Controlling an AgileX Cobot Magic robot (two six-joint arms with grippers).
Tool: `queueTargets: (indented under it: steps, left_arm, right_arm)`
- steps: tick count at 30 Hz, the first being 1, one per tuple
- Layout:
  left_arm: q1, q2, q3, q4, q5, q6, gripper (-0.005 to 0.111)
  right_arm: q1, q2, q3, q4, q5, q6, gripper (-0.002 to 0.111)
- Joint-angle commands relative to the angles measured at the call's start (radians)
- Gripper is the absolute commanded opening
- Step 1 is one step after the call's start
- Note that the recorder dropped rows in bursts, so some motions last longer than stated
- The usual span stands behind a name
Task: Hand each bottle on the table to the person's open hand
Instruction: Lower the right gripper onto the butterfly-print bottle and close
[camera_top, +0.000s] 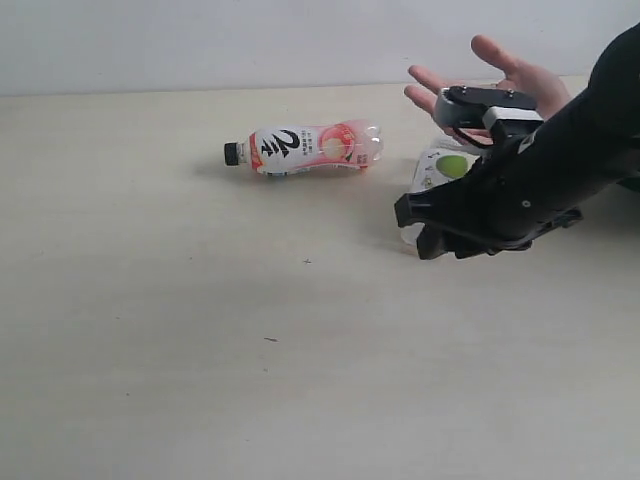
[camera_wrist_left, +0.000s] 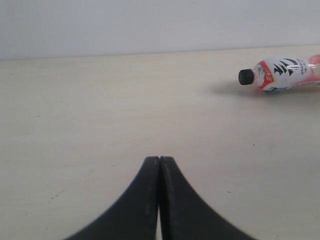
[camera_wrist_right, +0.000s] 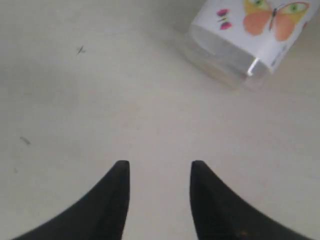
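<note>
The pink-and-white bottle (camera_top: 300, 148) with a black cap lies on its side on the table (camera_top: 200, 350); the left wrist view shows it far off (camera_wrist_left: 285, 73). The lime-picture bottle (camera_top: 442, 168) lies further right, half hidden under my right arm. My right gripper (camera_top: 418, 228) hovers low beside it, open and empty (camera_wrist_right: 159, 167). In the right wrist view a clear bottle end with a butterfly label (camera_wrist_right: 245, 35) lies ahead of the fingers, apart from them. The person's open hand (camera_top: 500, 75) waits palm up behind the arm. My left gripper (camera_wrist_left: 159, 160) is shut and empty. The other bottles are out of view.
A white wall borders the table's far edge (camera_top: 200, 92). Small dark specks (camera_top: 270, 340) mark the beige top. My black right arm (camera_top: 560, 160) reaches in from the right, covering part of the person's wrist.
</note>
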Motion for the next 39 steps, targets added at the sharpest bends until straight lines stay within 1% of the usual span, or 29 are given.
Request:
queueTargets:
  steps: [1,3,5,9,13,21,24,27,29,34,36,39]
  left_arm:
    - [0.002,-0.005,0.003,0.001,-0.006,-0.002,0.003]
    - [0.002,-0.005,0.003,0.001,-0.006,-0.002,0.003]
    - [0.002,-0.005,0.003,0.001,-0.006,-0.002,0.003]
    - [0.002,-0.005,0.003,0.001,-0.006,-0.002,0.003]
    - [0.002,-0.005,0.003,0.001,-0.006,-0.002,0.003]
    - [0.002,-0.005,0.003,0.001,-0.006,-0.002,0.003]
    - [0.002,-0.005,0.003,0.001,-0.006,-0.002,0.003]
    - [0.002,-0.005,0.003,0.001,-0.006,-0.002,0.003]
    - [0.002,-0.005,0.003,0.001,-0.006,-0.002,0.003]
    - [0.002,-0.005,0.003,0.001,-0.006,-0.002,0.003]
    - [0.002,-0.005,0.003,0.001,-0.006,-0.002,0.003]
    - [0.002,-0.005,0.003,0.001,-0.006,-0.002,0.003]
  right_arm:
    - [0.002,0.054,-0.008,-0.017,-0.146,0.097,0.057]
    - [0.002,0.054,-0.008,-0.017,-0.184,0.127,0.063]
    - [0.002,0.054,-0.008,-0.017,-0.215,0.171,0.065]
    - [0.002,0.056,-0.008,-0.017,-0.243,0.283,0.066]
    - [0.002,0.056,-0.008,-0.017,-0.288,0.347,0.066]
    - [0.002,0.056,-0.008,-0.022,-0.274,0.37,0.065]
    - [0.002,0.056,-0.008,-0.048,-0.297,0.393,0.065]
    - [0.002,0.056,-0.018,-0.146,-0.323,0.478,0.065]
    - [0.002,0.056,-0.047,-0.227,-0.271,0.539,0.065]
    - [0.021,0.056,-0.143,-0.487,0.008,0.73,0.063]
    - [0.047,0.056,-0.144,-0.634,0.038,0.86,0.063]
    - [0.102,0.061,-0.123,-0.888,0.002,1.133,0.064]
